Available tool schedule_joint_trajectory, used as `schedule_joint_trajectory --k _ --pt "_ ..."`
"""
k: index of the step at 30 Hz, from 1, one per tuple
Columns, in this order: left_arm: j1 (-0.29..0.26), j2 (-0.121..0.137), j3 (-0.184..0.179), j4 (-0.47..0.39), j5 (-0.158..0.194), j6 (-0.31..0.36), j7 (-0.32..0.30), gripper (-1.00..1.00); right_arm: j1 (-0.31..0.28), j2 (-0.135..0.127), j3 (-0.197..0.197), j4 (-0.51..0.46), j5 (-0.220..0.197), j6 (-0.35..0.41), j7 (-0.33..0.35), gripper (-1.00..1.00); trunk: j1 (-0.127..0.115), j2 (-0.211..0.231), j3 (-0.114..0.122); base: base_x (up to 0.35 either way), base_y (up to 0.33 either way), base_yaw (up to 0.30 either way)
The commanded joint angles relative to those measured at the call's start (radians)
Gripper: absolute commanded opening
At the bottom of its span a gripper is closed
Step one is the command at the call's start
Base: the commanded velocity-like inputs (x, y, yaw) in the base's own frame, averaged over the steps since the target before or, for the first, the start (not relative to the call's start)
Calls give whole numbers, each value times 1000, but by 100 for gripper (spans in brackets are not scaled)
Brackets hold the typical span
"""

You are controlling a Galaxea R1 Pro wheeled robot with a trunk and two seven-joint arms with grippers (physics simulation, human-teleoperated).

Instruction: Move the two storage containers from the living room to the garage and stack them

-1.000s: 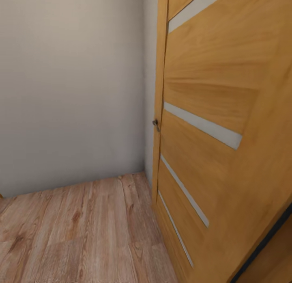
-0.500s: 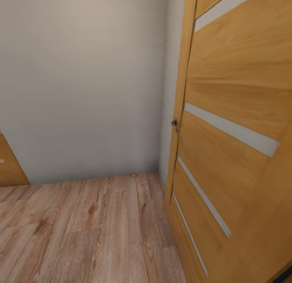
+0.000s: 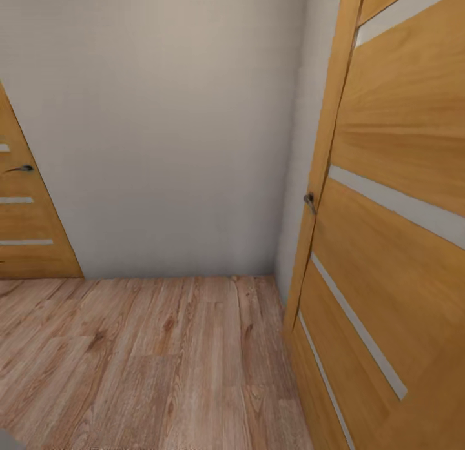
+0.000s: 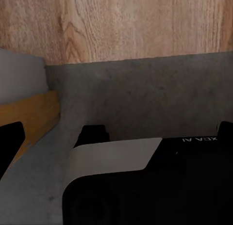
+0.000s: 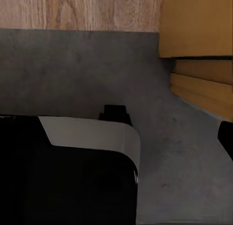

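Observation:
The two storage containers are out of view. The head view faces a corner of plain grey-white wall (image 3: 168,127) above light wood-plank floor (image 3: 142,359). In the left wrist view my left gripper (image 4: 116,137) is open: one dark fingertip (image 4: 8,140) shows at one edge of the picture, the other at the opposite edge, and nothing is held between them. In the right wrist view my right gripper (image 5: 121,137) also looks open and empty, with one dark fingertip (image 5: 226,137) at the picture's edge. Both point down at my own black and white body (image 4: 145,186).
An orange wooden door (image 3: 394,230) with pale stripes and a small handle (image 3: 310,201) stands close on the right. A second such door (image 3: 26,224) is at the far left. Under the arms a dark grey mottled floor (image 5: 77,70) meets the wood planks (image 5: 77,9).
The whole head view has swung to the left: the near door has slid toward the right of the picture and the second door has come into view at the left.

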Motion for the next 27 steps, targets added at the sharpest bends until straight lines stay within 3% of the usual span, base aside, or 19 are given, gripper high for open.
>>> schedule_joint_trajectory --k 1,10,16,27 --pt "-1 0 -1 1 -3 -11 4 100 2 5 8 2 -8 2 -1 100 0 -1 -1 0 0 269" --pt "-1 0 -1 2 -3 -25 4 100 22 15 8 2 -7 7 -2 100 0 -1 -1 0 0 257" --pt "-1 -1 -1 2 -3 -24 4 100 22 14 8 2 -9 8 -3 100 0 -1 -1 10 0 54" --pt "-1 -1 -1 2 -6 -24 3 100 22 14 8 2 -9 8 -3 100 0 -1 -1 267 0 3"
